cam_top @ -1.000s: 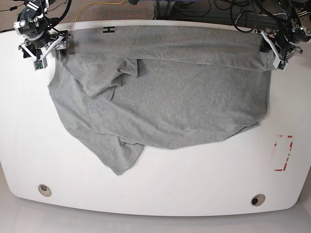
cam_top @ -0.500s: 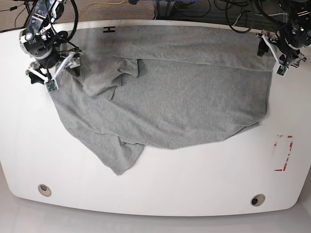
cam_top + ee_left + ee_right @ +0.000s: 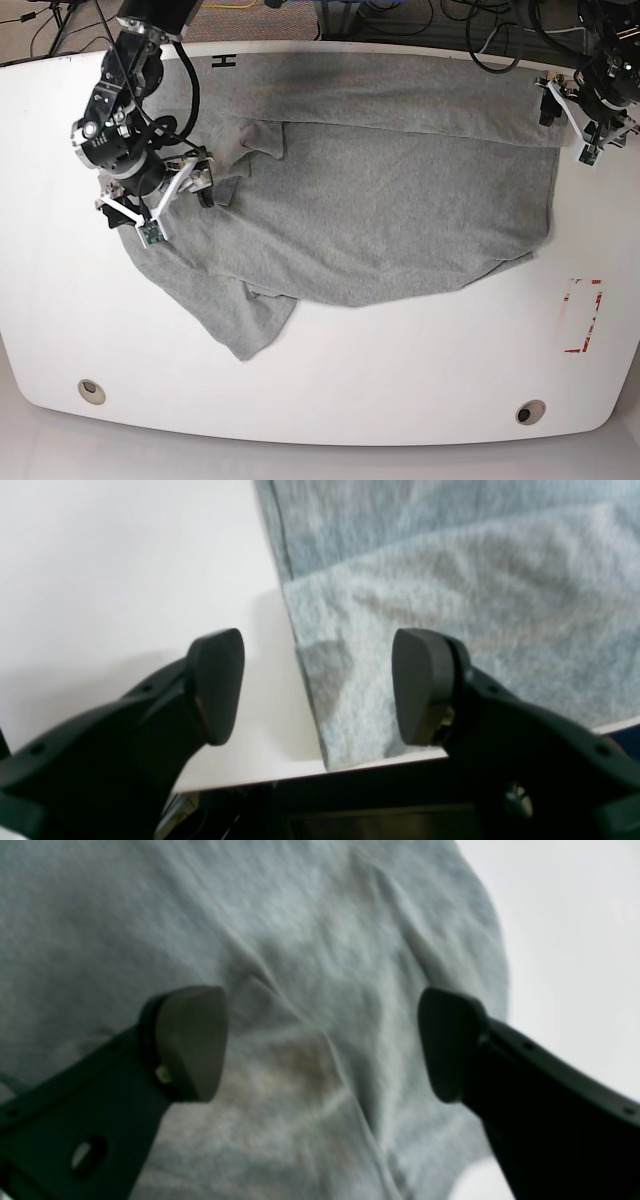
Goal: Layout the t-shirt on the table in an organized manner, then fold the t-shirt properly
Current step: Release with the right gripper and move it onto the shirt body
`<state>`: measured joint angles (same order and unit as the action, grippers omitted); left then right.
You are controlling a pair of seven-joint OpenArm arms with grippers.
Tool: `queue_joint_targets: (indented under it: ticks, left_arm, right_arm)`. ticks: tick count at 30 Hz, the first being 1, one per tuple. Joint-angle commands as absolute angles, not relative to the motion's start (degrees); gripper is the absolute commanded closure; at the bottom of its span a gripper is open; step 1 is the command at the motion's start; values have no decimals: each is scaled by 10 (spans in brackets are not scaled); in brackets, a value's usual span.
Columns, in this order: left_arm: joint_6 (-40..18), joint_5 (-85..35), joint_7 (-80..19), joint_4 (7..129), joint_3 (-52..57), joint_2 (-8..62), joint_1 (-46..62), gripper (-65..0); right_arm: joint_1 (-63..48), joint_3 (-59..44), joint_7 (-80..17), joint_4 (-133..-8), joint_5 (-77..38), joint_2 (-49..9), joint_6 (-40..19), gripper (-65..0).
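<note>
Both end effectors spread wide, holding nothing: right end effector (image 3: 155, 200) over the shirt (image 3: 380, 200), left end effector (image 3: 585, 110) at its far right corner on the desk (image 3: 400, 380).

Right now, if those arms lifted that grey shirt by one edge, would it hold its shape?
Probably not: the t-shirt already lies in soft folds and creases, so it would likely droop. It looks thin, so probably light. Pushed across the smooth table, it would likely bunch up.

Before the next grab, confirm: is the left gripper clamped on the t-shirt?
No: in the left wrist view the left gripper stands open above the edge of the t-shirt, with no cloth between its fingers.
</note>
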<state>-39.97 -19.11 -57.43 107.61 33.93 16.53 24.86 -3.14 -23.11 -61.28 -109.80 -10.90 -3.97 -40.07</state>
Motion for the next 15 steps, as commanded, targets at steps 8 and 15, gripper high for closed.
queue_joint_targets:
  ticks: [8, 15]
  left_arm:
    - [-400, -196, -562, 1083, 343, 172, 247, -439]
    - [-400, -196, -562, 1082, 343, 172, 247, -439]
  right_arm:
    - [6, -205, -609, -1001, -113, -42, -400, -561]
    - [3, -204, -609, -976, -113, -42, -400, -512]
